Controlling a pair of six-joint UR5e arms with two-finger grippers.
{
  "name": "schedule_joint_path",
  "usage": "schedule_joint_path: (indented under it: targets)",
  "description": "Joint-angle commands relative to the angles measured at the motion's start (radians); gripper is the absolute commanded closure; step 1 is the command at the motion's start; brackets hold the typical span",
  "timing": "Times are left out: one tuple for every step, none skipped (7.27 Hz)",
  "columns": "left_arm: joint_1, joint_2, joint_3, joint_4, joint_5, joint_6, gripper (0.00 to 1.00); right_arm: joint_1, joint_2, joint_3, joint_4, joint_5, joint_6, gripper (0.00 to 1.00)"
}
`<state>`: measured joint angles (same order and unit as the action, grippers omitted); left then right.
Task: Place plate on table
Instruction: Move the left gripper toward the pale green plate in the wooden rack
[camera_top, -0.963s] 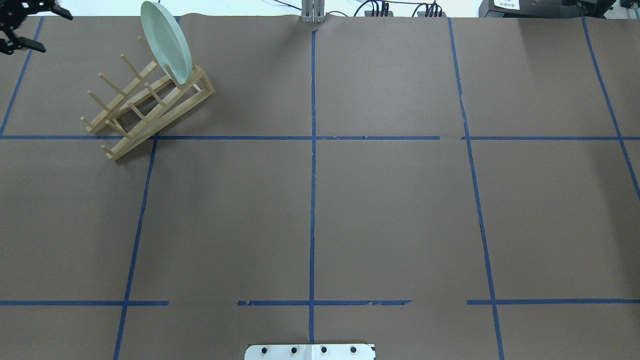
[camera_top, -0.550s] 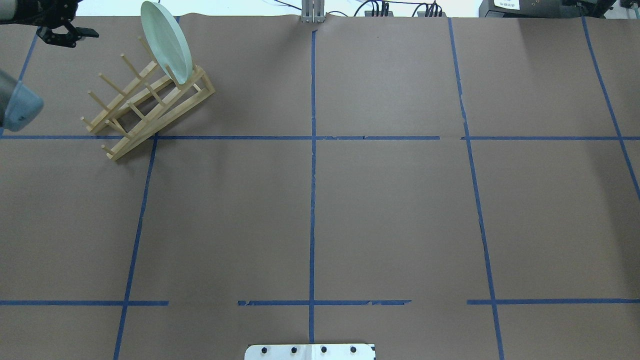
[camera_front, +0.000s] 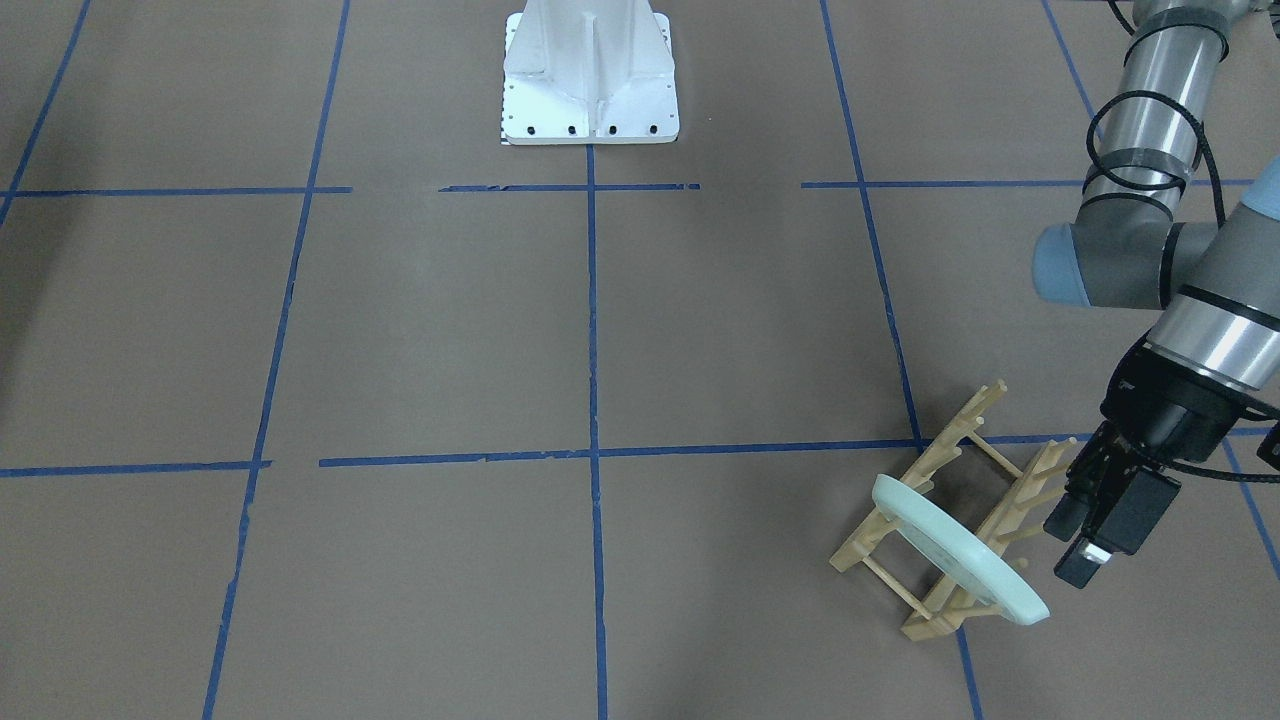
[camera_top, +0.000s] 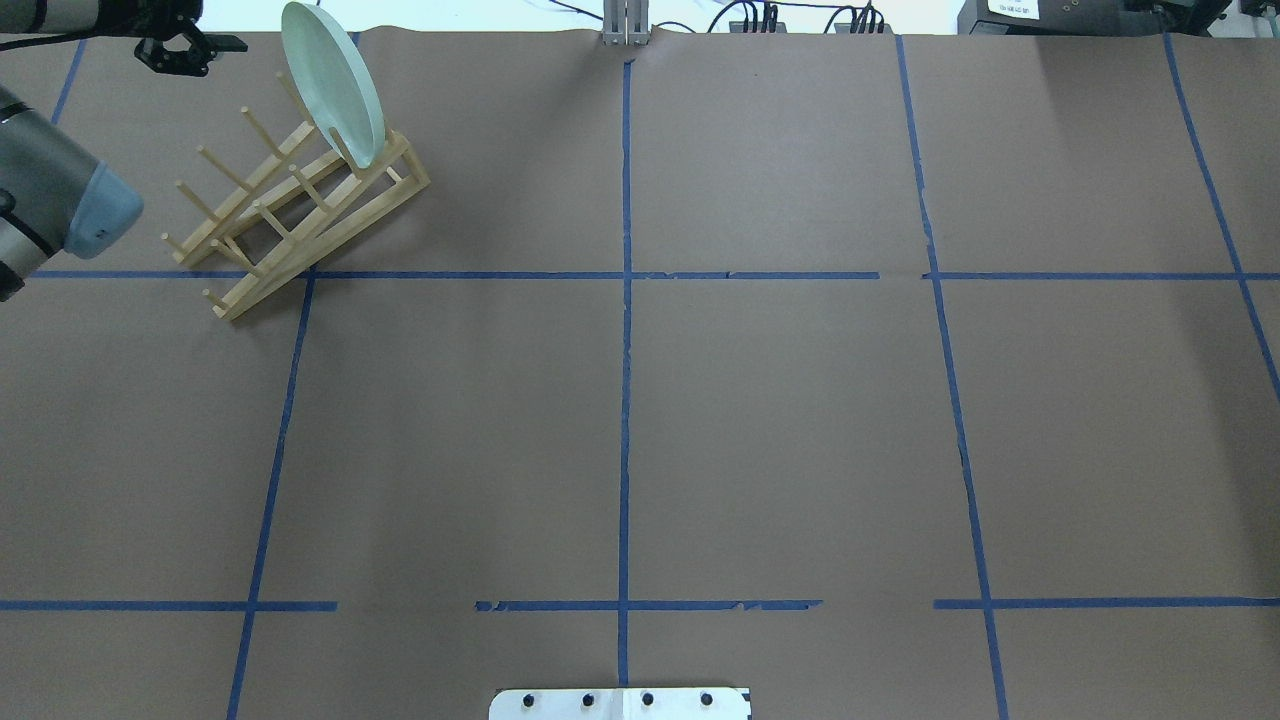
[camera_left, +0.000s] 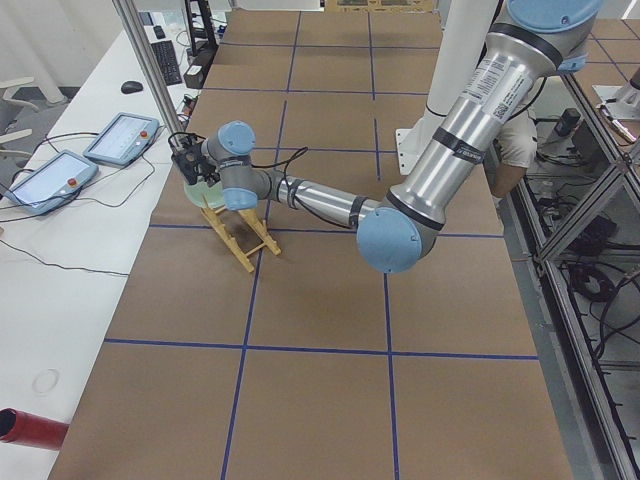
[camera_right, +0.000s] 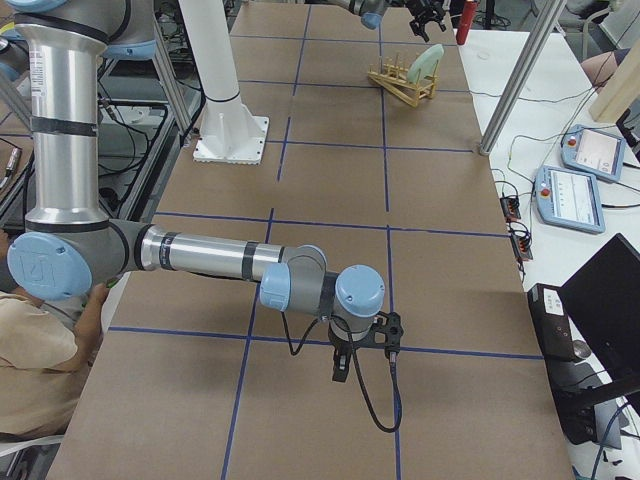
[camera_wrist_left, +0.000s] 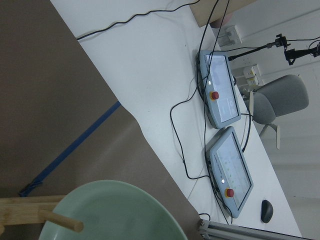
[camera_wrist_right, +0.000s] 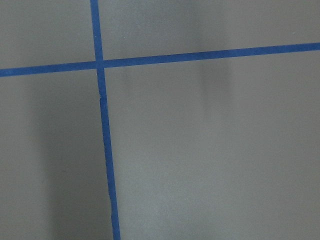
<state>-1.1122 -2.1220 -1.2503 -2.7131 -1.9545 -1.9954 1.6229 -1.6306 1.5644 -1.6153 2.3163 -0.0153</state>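
The pale mint-green plate (camera_top: 335, 85) stands on edge in the far end of the wooden peg rack (camera_top: 300, 210), at the far left of the table (camera_top: 780, 420). It also shows in the front view (camera_front: 960, 550) and in the left wrist view (camera_wrist_left: 115, 215). My left gripper (camera_top: 200, 55) hovers just left of the plate's rim, open and empty, apart from the plate. In the front view it (camera_front: 1075, 560) is right of the plate. My right gripper (camera_right: 350, 360) shows only in the right side view, low over bare table; it is open.
The white robot base (camera_front: 590, 80) is at the near middle edge. Two teach pendants (camera_wrist_left: 220, 90) and cables lie on the white bench beyond the table's far edge. A metal post (camera_top: 625, 25) stands at the far middle edge.
My left gripper has moved right along the far edge, closer to the plate. The left arm's elbow has come into the overhead view at the left. Plate and rack have not moved.
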Motion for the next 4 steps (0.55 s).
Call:
schedule_joint_path:
  targets:
    - [0.024, -0.039, 0.041, -0.002, 0.005, -0.005, 0.00, 0.000, 0.000, 0.000, 0.000, 0.000, 0.000, 0.00]
    - [0.026, -0.047, 0.043, -0.002, 0.005, -0.005, 0.00, 0.000, 0.000, 0.000, 0.000, 0.000, 0.000, 0.00]
    - [0.035, -0.049, 0.045, -0.002, 0.005, -0.005, 0.02, 0.000, 0.000, 0.000, 0.000, 0.000, 0.000, 0.00]
    - [0.040, -0.055, 0.045, -0.002, 0.005, -0.005, 0.16, 0.000, 0.000, 0.000, 0.000, 0.000, 0.000, 0.00]
